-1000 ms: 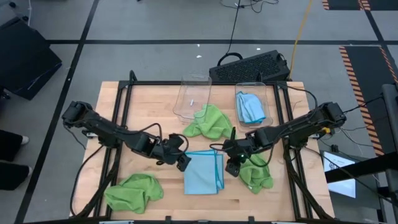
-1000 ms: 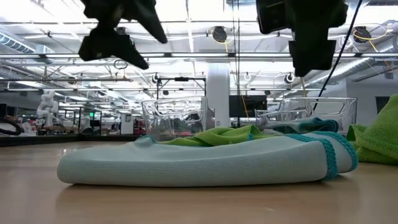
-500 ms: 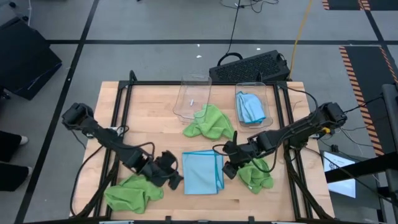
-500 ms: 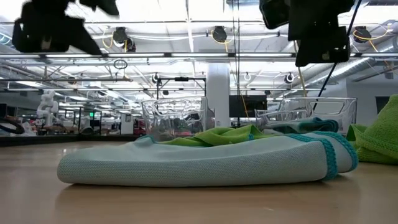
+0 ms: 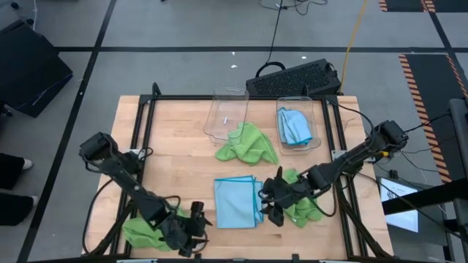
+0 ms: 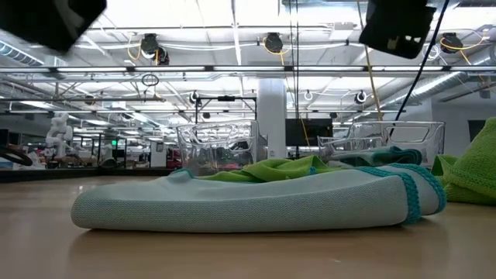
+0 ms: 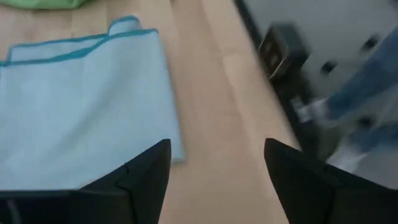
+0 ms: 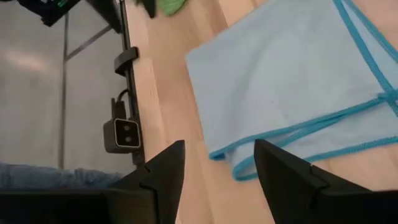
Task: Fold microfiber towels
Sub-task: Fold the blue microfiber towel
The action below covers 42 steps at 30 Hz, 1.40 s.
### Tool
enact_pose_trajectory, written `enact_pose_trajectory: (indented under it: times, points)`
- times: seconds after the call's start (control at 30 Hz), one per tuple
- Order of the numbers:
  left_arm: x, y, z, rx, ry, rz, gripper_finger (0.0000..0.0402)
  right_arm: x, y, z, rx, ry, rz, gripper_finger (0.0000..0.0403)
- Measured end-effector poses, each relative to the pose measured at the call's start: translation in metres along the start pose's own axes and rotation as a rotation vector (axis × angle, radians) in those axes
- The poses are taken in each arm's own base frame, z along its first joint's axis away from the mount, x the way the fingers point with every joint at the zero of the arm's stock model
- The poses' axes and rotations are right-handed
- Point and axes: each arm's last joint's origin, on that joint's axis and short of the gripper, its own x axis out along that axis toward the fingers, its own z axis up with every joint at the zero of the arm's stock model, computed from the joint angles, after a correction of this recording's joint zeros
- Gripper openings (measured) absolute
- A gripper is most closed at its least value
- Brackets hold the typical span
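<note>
A folded light blue microfiber towel with teal edging is lying flat near the front of the pale wooden worktop. The left pincer is hovering just beside a crumpled lime green towel at the front left corner, its fingers spread and grasping nothing. The right pincer is hanging at the blue towel's right edge, released too, over another lime green towel. A third green towel is lying against a clear plastic bin, and a second bin is holding a blue towel
</note>
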Motion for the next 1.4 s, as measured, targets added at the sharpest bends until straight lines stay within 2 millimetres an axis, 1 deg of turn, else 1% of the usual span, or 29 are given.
enact_pose_trajectory:
  times: [0.23,0.33,0.43,0.57,0.7,0.83,0.93,1.07,1.27,1.33,1.4]
  points:
    - [0.033,-0.001,-0.019,0.303,0.035,0.090,0.0243,-0.001,0.001,-0.009,-0.012,-0.071,-0.102,0.0187]
    - [0.042,0.000,-0.023,0.448,0.030,0.163,0.0235,0.003,-0.005,-0.014,-0.018,-0.090,-0.137,0.0187]
    - [0.052,0.003,-0.028,0.574,0.044,0.195,0.0233,0.009,-0.012,-0.021,0.018,-0.091,-0.123,0.0187]
    - [0.069,0.010,-0.035,0.558,0.079,0.131,0.0232,0.018,-0.020,-0.029,0.094,-0.101,-0.056,0.0187]
    - [0.077,0.014,-0.035,0.520,0.068,0.146,0.0232,0.021,-0.021,-0.033,0.153,-0.130,-0.007,0.0185]
    - [0.080,0.021,-0.033,0.484,0.076,0.146,0.0228,0.021,-0.021,-0.034,0.156,-0.131,-0.005,0.0172]
    - [0.081,0.026,-0.033,0.454,0.089,0.158,0.0198,0.021,-0.021,-0.034,0.156,-0.129,-0.004,0.0162]
    - [0.083,0.033,-0.032,0.429,0.108,0.150,0.0128,0.021,-0.020,-0.033,0.155,-0.133,0.002,0.0154]
    - [0.086,0.044,-0.031,0.413,0.138,0.163,0.0029,0.021,-0.018,-0.031,0.152,-0.149,0.026,0.0153]
    - [0.087,0.048,-0.030,0.401,0.143,0.152,0.0013,0.021,-0.018,-0.031,0.148,-0.153,0.031,0.0153]
    - [0.088,0.050,-0.029,0.392,0.135,0.150,0.0013,0.021,-0.018,-0.031,0.139,-0.153,0.031,0.0153]
